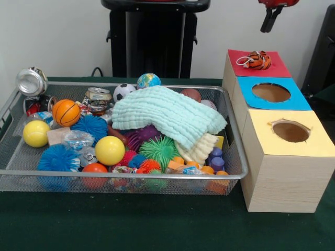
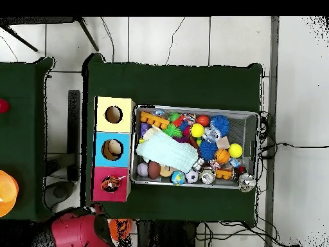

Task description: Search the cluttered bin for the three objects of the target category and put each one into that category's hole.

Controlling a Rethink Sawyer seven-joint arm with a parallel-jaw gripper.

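Note:
A wire mesh bin holds a heap of toys. Among them are an orange basketball, two yellow balls, a soccer ball, a globe ball, spiky balls in blue and green, and crushed cans. A pale green cloth covers the bin's middle. Beside the bin stands a wooden box with red, blue and yellow tops. An orange striped toy sits over the red top's hole. My gripper hangs high above the red top, apart from everything.
A silver can rests on the bin's far left corner. In the overhead view the bin and box sit on a dark green table. The red arm is drawn back. A second green table stands beside it.

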